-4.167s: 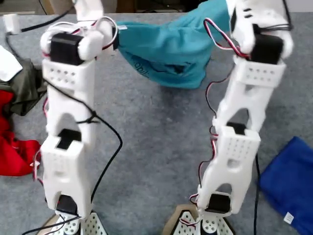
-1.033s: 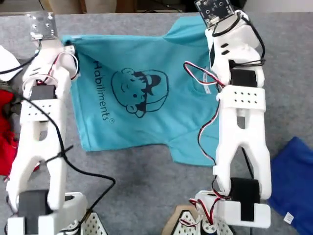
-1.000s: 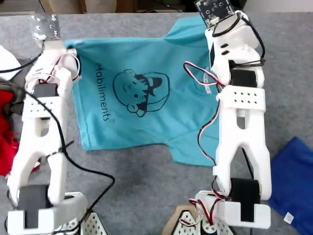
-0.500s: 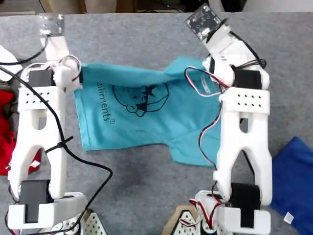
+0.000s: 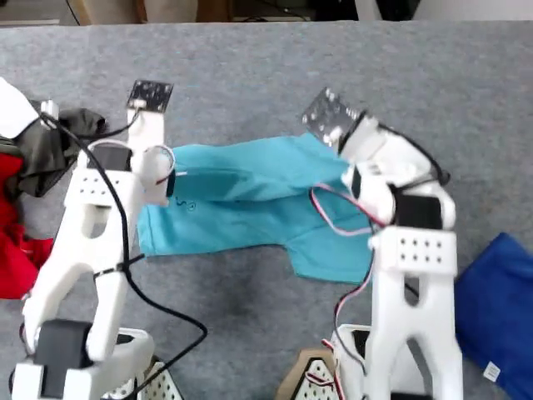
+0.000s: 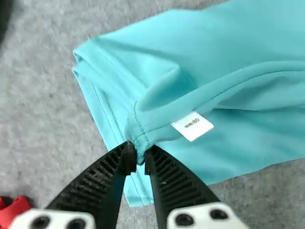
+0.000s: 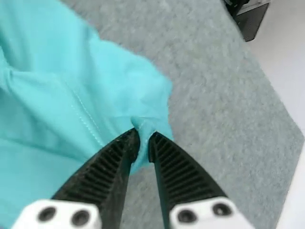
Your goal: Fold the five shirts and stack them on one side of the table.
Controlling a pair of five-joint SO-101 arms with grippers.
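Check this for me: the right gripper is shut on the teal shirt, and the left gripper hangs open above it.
Not quite. The left gripper is also shut on the teal shirt, pinching its edge by the white label; the left wrist view shows it. The right gripper is as stated.

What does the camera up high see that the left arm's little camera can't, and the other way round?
High view: the blue shirt on the right, the dark cloth on the left, and the right arm. Left wrist view: the print on the white tag on the hem, beside the left pincer, which is shut on that hem. Both: the teal shirt, a red shirt and the grey table.
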